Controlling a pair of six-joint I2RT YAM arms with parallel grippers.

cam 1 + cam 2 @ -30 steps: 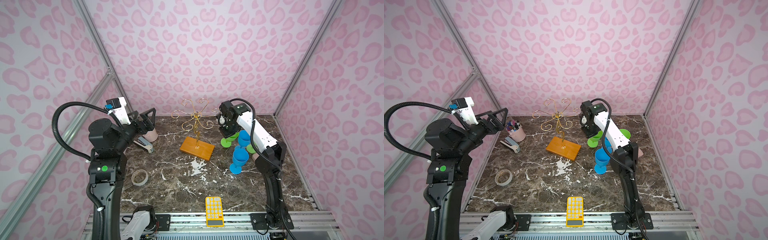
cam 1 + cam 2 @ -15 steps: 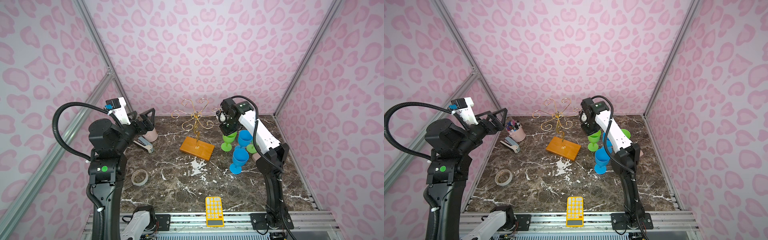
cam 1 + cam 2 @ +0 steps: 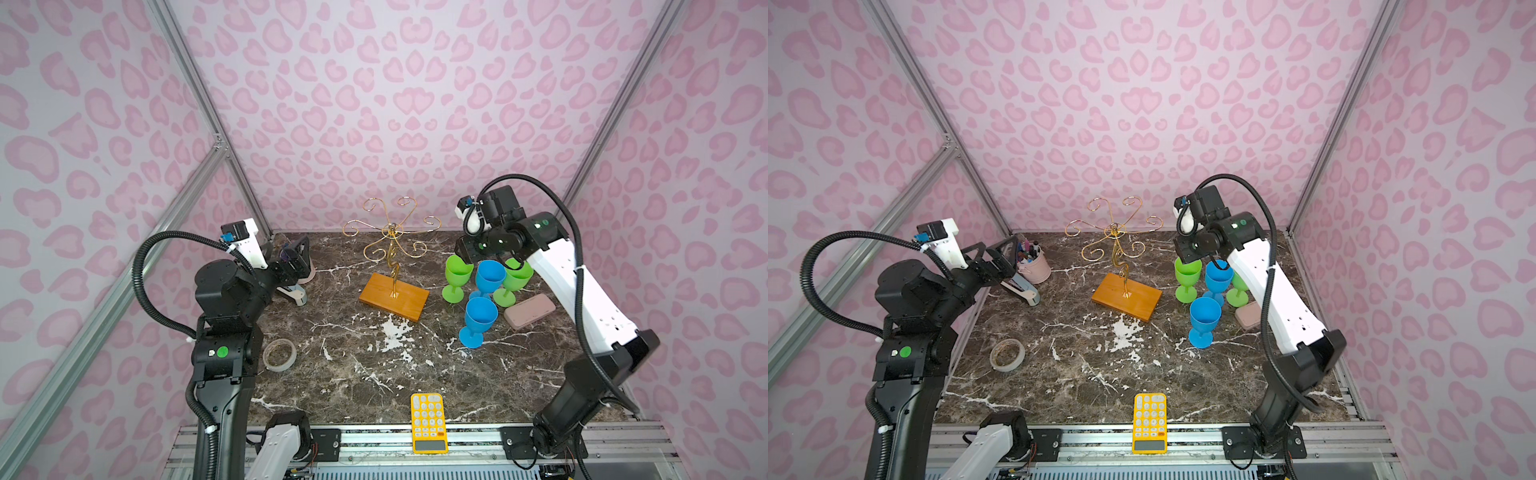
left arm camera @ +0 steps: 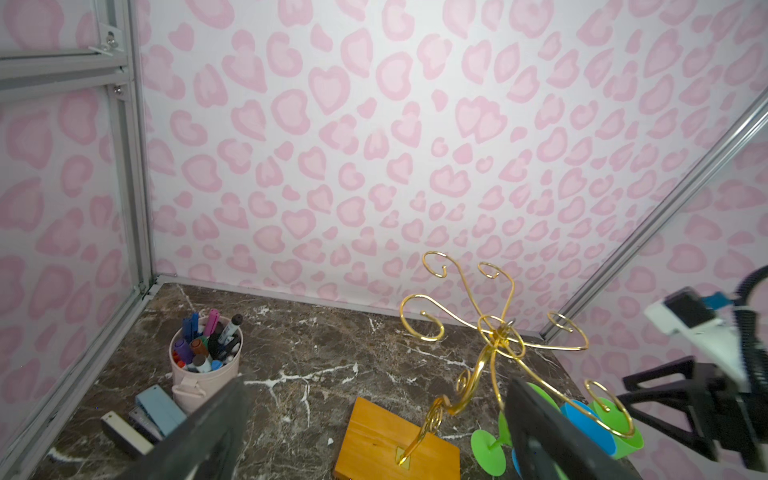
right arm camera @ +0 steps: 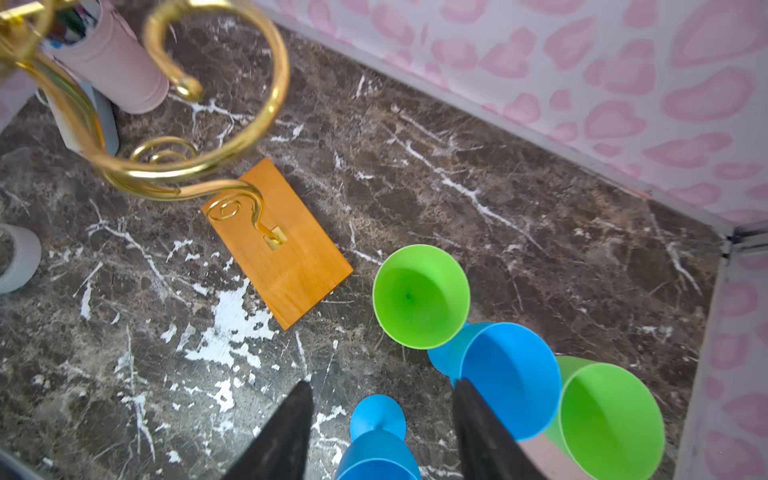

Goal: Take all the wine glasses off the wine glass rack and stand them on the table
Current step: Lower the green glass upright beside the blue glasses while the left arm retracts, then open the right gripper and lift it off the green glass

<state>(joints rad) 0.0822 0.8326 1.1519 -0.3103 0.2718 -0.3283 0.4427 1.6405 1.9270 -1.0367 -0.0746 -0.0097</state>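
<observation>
Wine glass rack: thin gold wire, six scroll arms, orange-brown wood base; one, mid-far counter.
Wine glass: green plastic, upright on counter just right of rack.
Count: two green, two blue glasses, clustered.
Right end effector: fingers apart above cluster, gripping nothing.
Left end effector: wide apart, far left.

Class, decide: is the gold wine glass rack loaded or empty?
Empty. Every curled arm of the wine glass rack is bare; four glasses stand on the table beside it.
</observation>
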